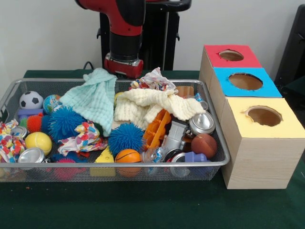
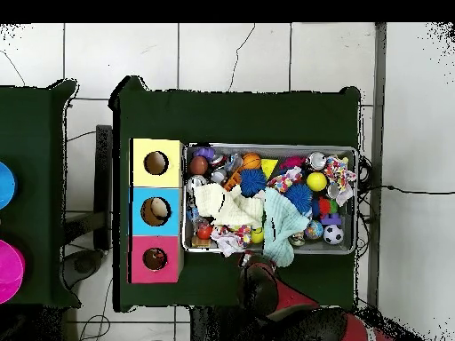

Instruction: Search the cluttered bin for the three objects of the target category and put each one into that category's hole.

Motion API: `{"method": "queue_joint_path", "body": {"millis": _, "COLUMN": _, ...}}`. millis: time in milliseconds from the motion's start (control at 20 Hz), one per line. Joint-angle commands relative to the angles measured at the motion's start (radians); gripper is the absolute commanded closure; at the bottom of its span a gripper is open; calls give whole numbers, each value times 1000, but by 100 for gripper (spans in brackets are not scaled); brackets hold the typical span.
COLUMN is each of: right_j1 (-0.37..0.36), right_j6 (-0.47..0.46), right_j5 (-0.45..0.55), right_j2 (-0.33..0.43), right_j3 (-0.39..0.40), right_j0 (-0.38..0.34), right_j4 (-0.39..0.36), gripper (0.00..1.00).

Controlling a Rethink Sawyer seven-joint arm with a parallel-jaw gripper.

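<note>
The gripper (image 1: 123,71) hangs at the far rim of the wire bin (image 1: 217,138), its fingers wide apart but hidden behind the clutter, so I cannot tell whether they touch anything. Just in front of it lies the mint cloth (image 1: 93,98), with the cream knitted cloth (image 1: 150,106) beside that. Further toward the camera sit two blue spiky balls (image 1: 125,137), a small basketball (image 1: 128,156), a yellow ball (image 1: 38,142) and a silver can (image 1: 202,123). Well off to one side stands the sorting box, with its red hole (image 1: 231,55), blue hole (image 1: 245,81) and yellow hole (image 1: 263,116).
</note>
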Motion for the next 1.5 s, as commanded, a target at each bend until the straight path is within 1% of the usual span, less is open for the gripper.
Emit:
{"method": "queue_joint_path", "body": {"millis": 50, "right_j1": -123, "right_j6": 153, "right_j5": 138, "right_j2": 29, "right_j3": -281, "right_j0": 25, "right_j4": 153, "gripper": 0}}
{"method": "queue_joint_path", "body": {"millis": 200, "right_j1": -152, "right_j6": 140, "right_j5": 149, "right_j2": 30, "right_j3": -278, "right_j0": 17, "right_j4": 122, "gripper": 0}}
{"method": "queue_joint_path", "body": {"millis": 550, "right_j1": -212, "right_j6": 120, "right_j5": 250, "right_j2": 26, "right_j3": -276, "right_j0": 2, "right_j4": 63, "gripper": 0}}
{"method": "queue_joint_path", "body": {"millis": 750, "right_j1": -240, "right_j6": 110, "right_j5": 225, "right_j2": 29, "right_j3": -274, "right_j0": -5, "right_j4": 21, "gripper": 0}}
{"method": "queue_joint_path", "body": {"millis": 950, "right_j1": -255, "right_j6": 107, "right_j5": 267, "right_j2": 25, "right_j3": -293, "right_j0": -4, "right_j4": 15, "gripper": 0}}
{"method": "queue_joint_path", "body": {"millis": 1100, "right_j1": -265, "right_j6": 98, "right_j5": 319, "right_j2": 49, "right_j3": -309, "right_j0": -22, "right_j4": 13, "gripper": 0}}
{"method": "queue_joint_path", "body": {"millis": 1150, "right_j1": -269, "right_j6": 95, "right_j5": 321, "right_j2": 57, "right_j3": -313, "right_j0": -28, "right_j4": 6, "gripper": 0}}
{"method": "queue_joint_path", "body": {"millis": 1250, "right_j1": -272, "right_j6": 93, "right_j5": 288, "right_j2": 61, "right_j3": -322, "right_j0": -32, "right_j4": -15, "gripper": 0}}
{"method": "queue_joint_path", "body": {"millis": 1400, "right_j1": -257, "right_j6": 101, "right_j5": 177, "right_j2": 34, "right_j3": -346, "right_j0": -16, "right_j4": -60, "gripper": 0}}
{"method": "queue_joint_path", "body": {"millis": 1500, "right_j1": -247, "right_j6": 104, "right_j5": 127, "right_j2": 14, "right_j3": -362, "right_j0": -5, "right_j4": -84, "gripper": 0}}
